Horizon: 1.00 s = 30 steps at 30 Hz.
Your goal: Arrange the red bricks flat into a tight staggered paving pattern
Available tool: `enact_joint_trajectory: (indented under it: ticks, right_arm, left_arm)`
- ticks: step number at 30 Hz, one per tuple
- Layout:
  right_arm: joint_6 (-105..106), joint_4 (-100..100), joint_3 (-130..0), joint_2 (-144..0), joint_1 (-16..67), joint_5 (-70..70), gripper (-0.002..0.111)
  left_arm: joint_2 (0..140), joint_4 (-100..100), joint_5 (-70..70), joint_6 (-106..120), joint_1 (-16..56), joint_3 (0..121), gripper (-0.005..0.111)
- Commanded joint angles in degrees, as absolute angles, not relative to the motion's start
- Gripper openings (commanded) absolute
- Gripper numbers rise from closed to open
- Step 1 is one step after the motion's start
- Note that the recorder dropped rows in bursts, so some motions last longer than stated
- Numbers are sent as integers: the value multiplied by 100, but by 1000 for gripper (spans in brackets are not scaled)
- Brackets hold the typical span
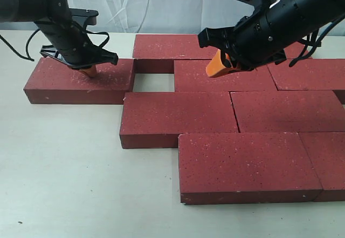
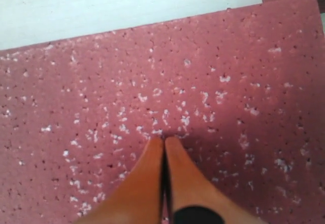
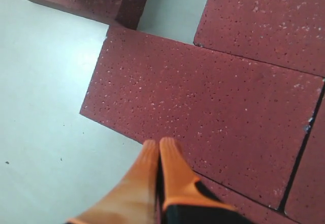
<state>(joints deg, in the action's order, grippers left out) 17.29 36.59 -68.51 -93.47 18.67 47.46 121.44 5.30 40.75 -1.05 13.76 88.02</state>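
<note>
White desk (image 1: 64, 184). Bricks (image 1: 237, 111) lie flat in staggered rows with tight joints, covering the right half from the back edge toward the front edge. One loose brick (image 1: 75, 81) lies flat near the back left corner. Its right end is just beside the rows, possibly touching; the view is not clear enough to say. A square gap (image 1: 153, 82) of bare desk separates it from the second row. Left gripper (image 1: 89, 72): orange fingers (image 2: 147, 183) pressed together, gripping nothing, tips down on the loose brick's top. Right gripper (image 1: 218, 65): fingers together, empty, hanging over the back rows.
</note>
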Motion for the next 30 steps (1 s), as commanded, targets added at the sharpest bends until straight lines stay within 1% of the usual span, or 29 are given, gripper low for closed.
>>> enact_joint_trajectory:
  ticks: [1,10,21,25,30]
  right_arm:
    - [1794,3682,-6835,-9287,1846,4736,-1]
    - [1804,3682,-6835,-9287,1846,4738,-1]
    - [1837,3682,-6835,-9287,1846,4738,-1]
    - [1836,3682,-6835,-9287,1846,4725,-1]
    - [1836,3682,-6835,-9287,1846,4714,-1]
  left_arm:
    - [12327,1210,4035,-110,1517,8765,0]
    - [12304,1153,4292,87,1472,8765,0]
    - [12095,-303,4584,131,1377,8765,0]
    - [12068,-229,4491,190,1387,8765,0]
    - [12068,556,4293,652,1387,8765,0]
